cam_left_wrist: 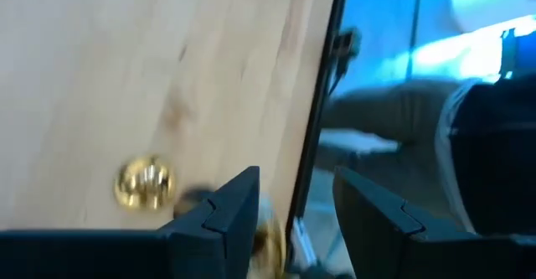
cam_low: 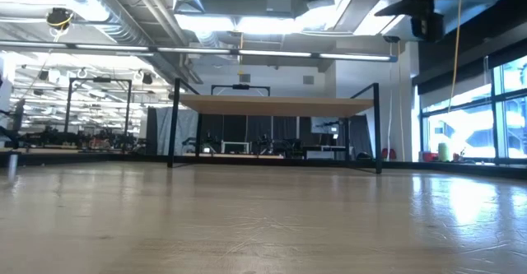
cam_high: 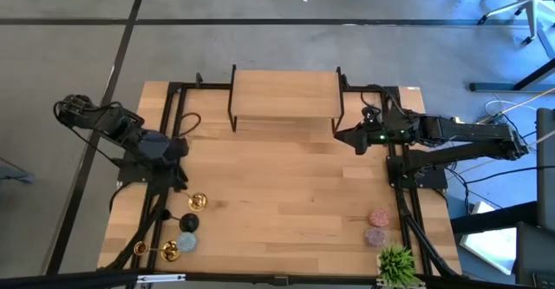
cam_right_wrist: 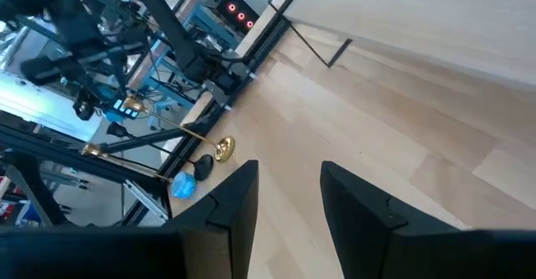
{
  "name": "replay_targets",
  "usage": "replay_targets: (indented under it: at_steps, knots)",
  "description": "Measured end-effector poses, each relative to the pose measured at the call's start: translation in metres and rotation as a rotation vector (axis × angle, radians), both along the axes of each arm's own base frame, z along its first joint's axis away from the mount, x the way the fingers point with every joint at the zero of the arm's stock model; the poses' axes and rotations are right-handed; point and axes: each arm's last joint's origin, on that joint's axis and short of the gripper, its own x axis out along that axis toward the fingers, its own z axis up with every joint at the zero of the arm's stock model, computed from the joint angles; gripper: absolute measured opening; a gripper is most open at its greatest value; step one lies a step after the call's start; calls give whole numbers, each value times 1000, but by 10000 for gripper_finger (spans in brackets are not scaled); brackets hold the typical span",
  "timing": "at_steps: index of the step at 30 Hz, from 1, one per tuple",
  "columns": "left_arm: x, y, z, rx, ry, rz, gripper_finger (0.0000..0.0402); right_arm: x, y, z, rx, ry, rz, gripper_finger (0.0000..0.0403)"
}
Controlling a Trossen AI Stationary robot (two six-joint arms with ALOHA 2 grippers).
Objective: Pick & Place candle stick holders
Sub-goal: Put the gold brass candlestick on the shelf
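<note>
Two gold candle stick holders sit at the table's near left. One [cam_high: 198,202] shows its round base [cam_left_wrist: 144,183]. The other [cam_high: 165,251] lies on its side near the front edge, its thin stem pointing toward the left edge. The right wrist view also shows both holders [cam_right_wrist: 219,150], far off. My left gripper [cam_high: 178,174] hangs open above the table, just far of the first holder, with nothing between its fingers [cam_left_wrist: 293,220]. My right gripper [cam_high: 342,135] hangs open and empty at the far right [cam_right_wrist: 289,195].
A blue ball [cam_high: 187,241] and a black candle stick holder lie between the two gold holders. Two pink lumps [cam_high: 377,225] and a green plant [cam_high: 396,263] sit near right. A raised wooden shelf [cam_high: 286,94] on black legs stands at the far middle.
</note>
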Motion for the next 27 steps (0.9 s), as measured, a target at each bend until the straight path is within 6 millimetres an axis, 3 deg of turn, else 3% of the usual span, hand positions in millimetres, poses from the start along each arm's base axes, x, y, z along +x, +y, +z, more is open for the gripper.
replay_targets:
  at_steps: [6, 11, 16, 20, 27]
  knots:
    - [-4, 5, 19, 55, -102, 54, 150, 30, 2, -1, 0, -80, 62, 135]
    - [-15, 14, 27, 131, -127, 139, 150, 69, 5, -12, -46, -145, 130, 135]
    - [-29, 30, 30, 286, -208, 431, 150, 121, 14, -34, -132, -227, 183, 135]
    - [-35, 41, 34, 389, -311, 704, 150, 167, 20, -54, -140, -179, 205, 136]
    - [-36, 43, 35, 447, -335, 767, 150, 241, 35, -62, -222, -146, 367, 136]
